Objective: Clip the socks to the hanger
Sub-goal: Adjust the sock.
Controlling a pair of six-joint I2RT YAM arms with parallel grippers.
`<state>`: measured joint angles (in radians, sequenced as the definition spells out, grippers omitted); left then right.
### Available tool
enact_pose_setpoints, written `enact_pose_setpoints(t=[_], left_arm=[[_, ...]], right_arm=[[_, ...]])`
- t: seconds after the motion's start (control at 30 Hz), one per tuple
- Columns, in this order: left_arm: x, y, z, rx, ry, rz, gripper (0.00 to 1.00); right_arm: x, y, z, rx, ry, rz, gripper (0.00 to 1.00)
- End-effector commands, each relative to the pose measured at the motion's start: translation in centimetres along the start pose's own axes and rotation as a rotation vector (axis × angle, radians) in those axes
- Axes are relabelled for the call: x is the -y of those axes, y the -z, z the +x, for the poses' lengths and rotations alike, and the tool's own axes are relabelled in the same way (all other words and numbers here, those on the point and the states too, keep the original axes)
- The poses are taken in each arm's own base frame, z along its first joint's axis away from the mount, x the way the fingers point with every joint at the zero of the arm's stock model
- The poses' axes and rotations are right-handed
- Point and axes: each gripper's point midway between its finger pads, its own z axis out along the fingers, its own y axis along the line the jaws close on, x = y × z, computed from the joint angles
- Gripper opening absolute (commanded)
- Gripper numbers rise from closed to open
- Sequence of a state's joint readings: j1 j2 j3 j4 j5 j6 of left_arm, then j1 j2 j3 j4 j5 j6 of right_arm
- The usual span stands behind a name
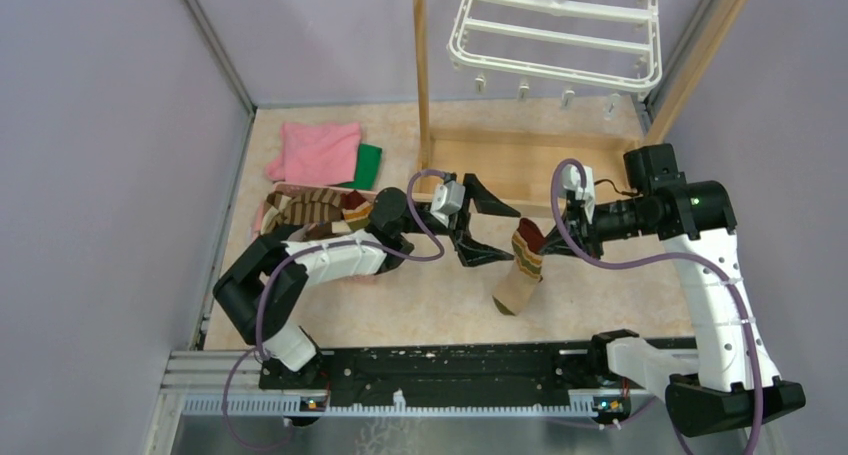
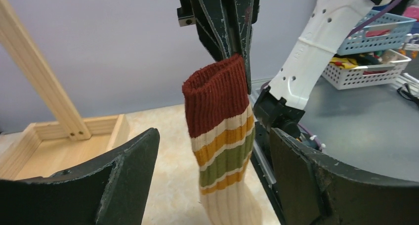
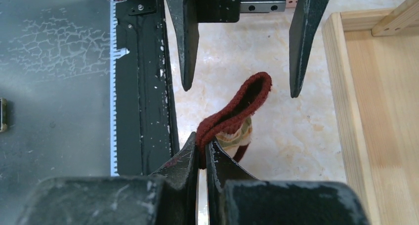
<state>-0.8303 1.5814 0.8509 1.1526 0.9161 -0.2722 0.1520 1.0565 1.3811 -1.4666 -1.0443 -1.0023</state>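
The marbled table point(image 1: 420, 305) carries a wooden post frame point(image 1: 421, 75) at its back. From the frame hangs the white hanger point(image 1: 560, 30), well above the surface, with small clips point(image 1: 522, 92) dangling along its near edge. None of the clips in view holds anything. At the table's left side sits a pink basket point(image 1: 262, 218) heaped with more striped socks point(image 1: 315, 207). A pink cloth point(image 1: 318, 152) and a green cloth point(image 1: 368, 165) lie just behind it.

The two arms meet over mid-table. The right gripper point(image 1: 550, 237) is pinched tight on one edge of the dark red cuff point(image 3: 237, 106) of a banded sock point(image 2: 222, 136). The sock hangs straight down from that pinch, well below the hanger; whether its toe touches the table is unclear. The left gripper point(image 1: 512, 235) faces the sock with its jaws spread wide, one finger on either side, touching nothing.

The sock looks light, soft and quite limp, so it will fold wherever it is unsupported. Its ribbed knit should give the pads good friction rather than slip. The cuff sags open into a loop, its free side standing away from the right pinch. That free rim seems the best place for the left gripper to take hold, since the cuff edge then stretched between the two grips could be offered to a clip. A hold lower down on the orange and green bands would likely let the cuff flop.
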Motion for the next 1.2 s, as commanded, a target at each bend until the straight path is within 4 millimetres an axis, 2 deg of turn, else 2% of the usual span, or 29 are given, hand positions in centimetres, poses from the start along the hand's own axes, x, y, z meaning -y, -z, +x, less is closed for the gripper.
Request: enact_pose_setpoints(t=[0.0,0.23,0.4,0.5,0.63,0.77,0.8,0.83,0.9,0.93,1.03,1.1,1.17], left_arm=[[1.4,-1.0,-2.2,0.071,-0.015,0.126,0.86],[1.2,-1.7,-2.2,0.12,0.054,0.152,0.78],[1.4,-2.2,-2.1,0.135,0.091,0.167,0.65],[1.8,-2.1,-2.5,0.157,0.102,0.189,0.54],[2.2,-2.2,-2.4,0.149,0.137,0.227,0.26],[2.4,-2.2,-2.1,0.145,0.176,0.246,0.11],[2.5,-2.2,-2.0,0.147,0.187,0.254,0.04],[2.6,-2.1,-2.1,0.154,0.191,0.263,0.0],[2.8,-1.9,-2.3,0.169,0.21,0.277,0.0],[2.6,-1.9,-2.6,0.176,0.231,0.275,0.0],[2.0,-1.6,-2.8,0.173,0.3,0.268,0.0],[1.9,-1.4,-2.9,0.172,0.307,0.261,0.0],[2.1,-1.2,-3.1,0.175,0.302,0.259,0.0]], right_arm=[[-0.8,-0.1,-0.9,0.055,0.051,-0.039,0.0],[-1.1,-0.2,-0.9,0.069,0.07,-0.052,0.0],[-1.2,-0.3,-1.0,0.079,0.086,-0.06,0.0],[-1.2,-0.3,-0.9,0.082,0.087,-0.062,0.0],[-1.3,-0.3,-1.1,0.091,0.091,-0.067,0.0],[-1.5,-0.3,-1.1,0.097,0.098,-0.068,0.0],[-1.5,-0.3,-1.1,0.099,0.099,-0.07,0.0],[-1.5,-0.4,-1.1,0.098,0.102,-0.071,0.0],[-1.6,-0.4,-1.0,0.101,0.109,-0.073,0.0],[-1.6,-0.4,-1.0,0.103,0.117,-0.073,0.03],[-2.0,-0.5,-0.9,0.12,0.152,-0.079,0.31],[-2.3,-0.6,-0.9,0.131,0.166,-0.083,0.39],[-2.2,-0.6,-0.8,0.133,0.166,-0.081,0.42]])
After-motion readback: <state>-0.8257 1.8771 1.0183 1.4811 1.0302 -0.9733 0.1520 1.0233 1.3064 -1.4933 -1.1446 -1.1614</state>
